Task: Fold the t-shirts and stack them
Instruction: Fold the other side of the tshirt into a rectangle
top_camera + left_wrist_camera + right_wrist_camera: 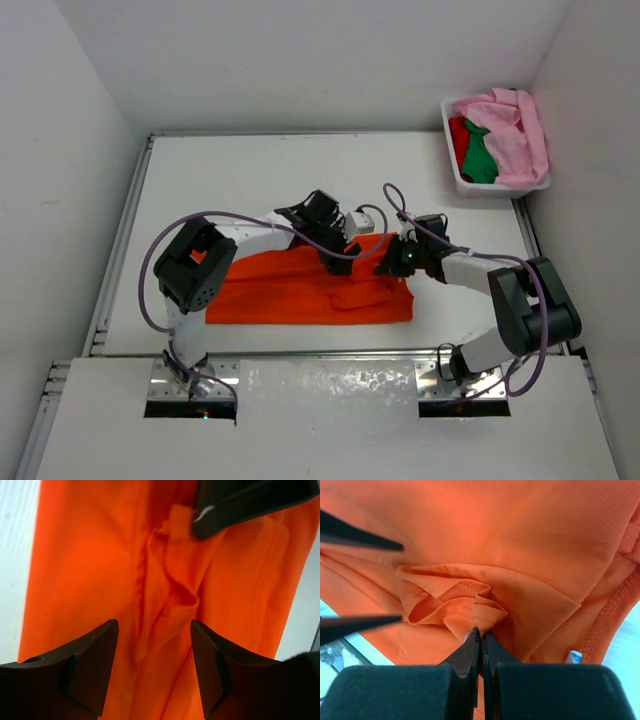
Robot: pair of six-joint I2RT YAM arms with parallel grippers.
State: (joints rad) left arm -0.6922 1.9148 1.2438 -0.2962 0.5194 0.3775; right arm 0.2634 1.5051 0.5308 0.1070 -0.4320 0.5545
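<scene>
From the overhead camera I see the orange t-shirt (290, 290) lying across the near half of the table (250, 180), with a flap doubled over near its right end. The left gripper (336, 260) and right gripper (388, 266) come together over that end. From up here their tips are too small and dark for me to read. In the far right corner the white basket (500, 188) holds the pink t-shirt (520, 135), green t-shirt (480, 160) and red t-shirt (458, 135) bunched together, with the red one mostly covered.

On the left wrist camera, the left fingers (90, 670) stand spread with nothing clamped between them, above a raised crease in the orange cloth. I cannot tell whether they touch it. A dark finger of the other arm cuts in at the top edge.

On the right wrist camera, the right fingers (465, 655) are pressed together, pinching a puckered fold of hem. A small white-and-blue label (574, 656) peeks out at the lower right, half hidden.
</scene>
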